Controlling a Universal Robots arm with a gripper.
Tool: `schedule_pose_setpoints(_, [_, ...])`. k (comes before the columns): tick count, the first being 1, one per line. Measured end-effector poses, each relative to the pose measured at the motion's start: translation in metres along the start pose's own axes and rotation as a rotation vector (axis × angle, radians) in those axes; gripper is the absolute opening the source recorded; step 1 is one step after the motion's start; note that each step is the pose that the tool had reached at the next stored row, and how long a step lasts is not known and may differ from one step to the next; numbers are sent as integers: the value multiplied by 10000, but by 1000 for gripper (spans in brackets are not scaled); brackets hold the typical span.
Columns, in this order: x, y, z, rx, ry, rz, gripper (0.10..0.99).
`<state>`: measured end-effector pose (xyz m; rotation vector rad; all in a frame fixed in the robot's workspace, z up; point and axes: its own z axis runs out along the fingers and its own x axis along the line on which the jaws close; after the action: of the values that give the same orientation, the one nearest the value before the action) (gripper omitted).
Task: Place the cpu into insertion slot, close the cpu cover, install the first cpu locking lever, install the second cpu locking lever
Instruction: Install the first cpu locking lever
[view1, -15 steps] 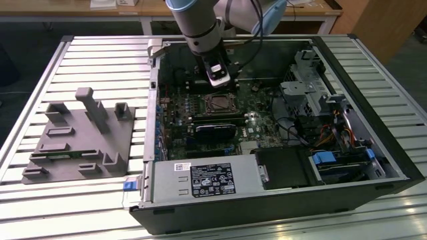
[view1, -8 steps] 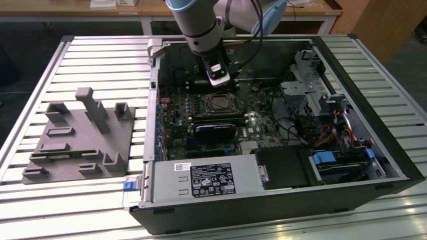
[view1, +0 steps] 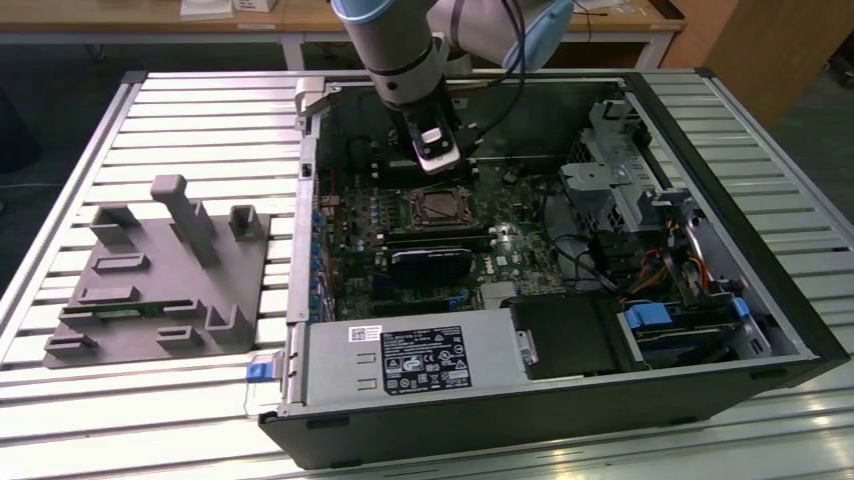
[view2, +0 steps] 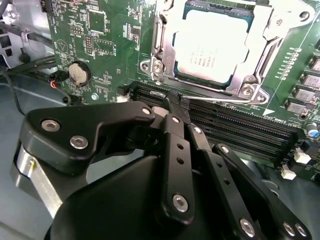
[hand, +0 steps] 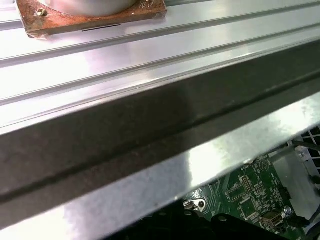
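Note:
The cpu (view2: 212, 42), pale silvery-grey, lies in the insertion slot (view1: 441, 207) on the green motherboard inside the open computer case. The silver cpu cover (view2: 161, 47) is folded down around it, framing the chip. A thin silver locking lever (view2: 220, 98) runs along the socket's edge beside the memory slots. My gripper (view2: 176, 105) has its black fingers (view2: 172, 150) pressed together, and their tip sits at the end of that lever. In the exterior view the gripper (view1: 445, 168) hangs just behind the socket.
Long black memory slots (view2: 235, 127) lie between gripper and socket, and a coin battery (view2: 78, 73) sits to one side. A grey fixture block (view1: 160, 280) stands on the slatted table at the exterior view's left. Power supply (view1: 407, 360) and drive cage (view1: 627, 190) crowd the case.

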<state>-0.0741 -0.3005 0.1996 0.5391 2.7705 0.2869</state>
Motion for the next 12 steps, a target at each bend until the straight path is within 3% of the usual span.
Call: schedule_pose_setpoints(12, [9,-29,48,11,-3,-4,106])
